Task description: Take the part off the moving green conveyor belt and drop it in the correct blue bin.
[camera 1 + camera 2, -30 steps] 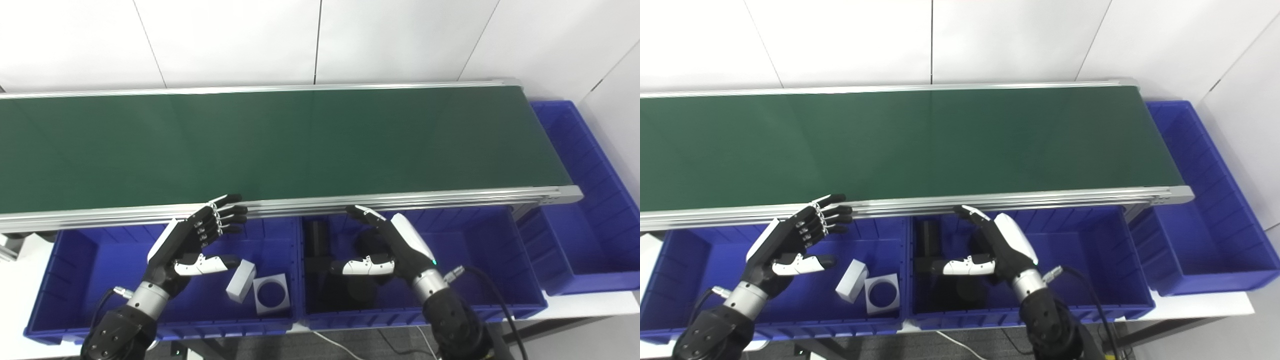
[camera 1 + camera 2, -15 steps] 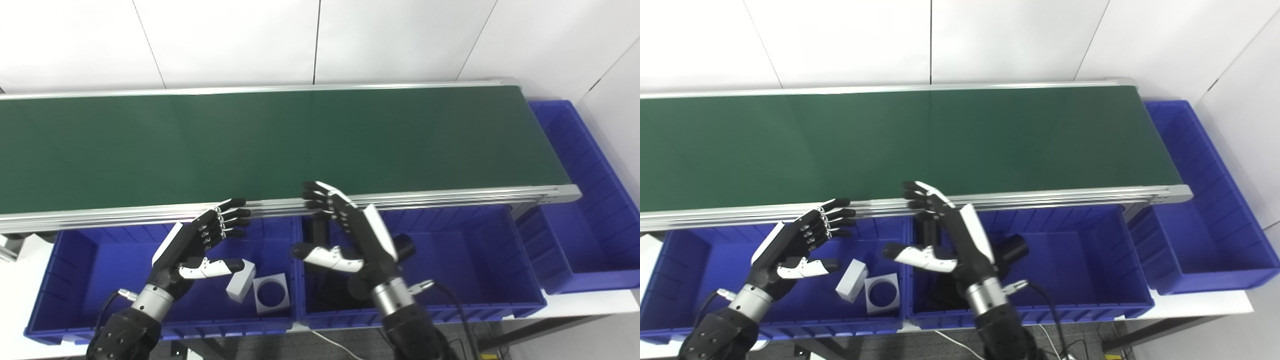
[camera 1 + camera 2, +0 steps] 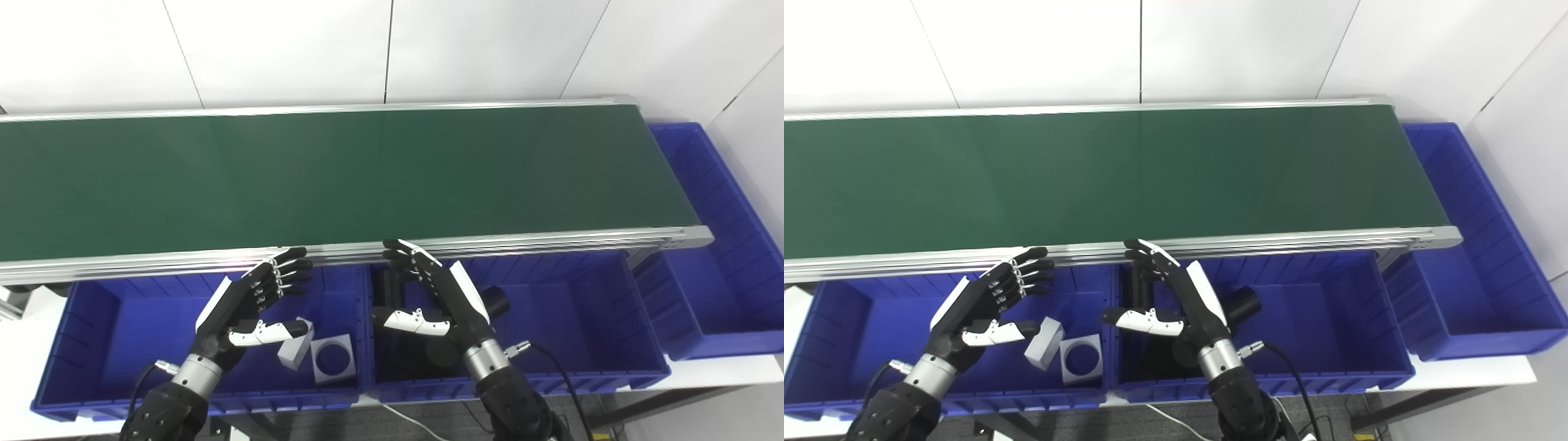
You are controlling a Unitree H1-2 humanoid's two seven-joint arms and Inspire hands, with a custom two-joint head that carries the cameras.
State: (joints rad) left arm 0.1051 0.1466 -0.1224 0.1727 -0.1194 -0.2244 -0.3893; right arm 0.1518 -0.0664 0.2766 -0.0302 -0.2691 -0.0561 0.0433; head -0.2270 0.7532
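The green conveyor belt point(image 3: 343, 177) runs across the view with no part on it. My left hand point(image 3: 254, 300) hovers open over the left blue bin point(image 3: 104, 318), which holds a white block point(image 3: 294, 349) and a white square part with a round hole point(image 3: 332, 359). Over the middle blue bin point(image 3: 569, 331) my right hand point(image 3: 438, 297) is open, fingers spread near the belt's front rail. In that bin lie a black cylinder point(image 3: 493, 300) and other dark parts, partly hidden by the hand.
A third blue bin point(image 3: 716, 263) stands past the belt's right end. The aluminium rail point(image 3: 551, 240) edges the belt just above both hands. White wall panels rise behind the belt.
My right hand swung left from the middle bin's centre to its left part, uncovering the black cylinder, then dropped slightly. My left hand drifted a little to the right.
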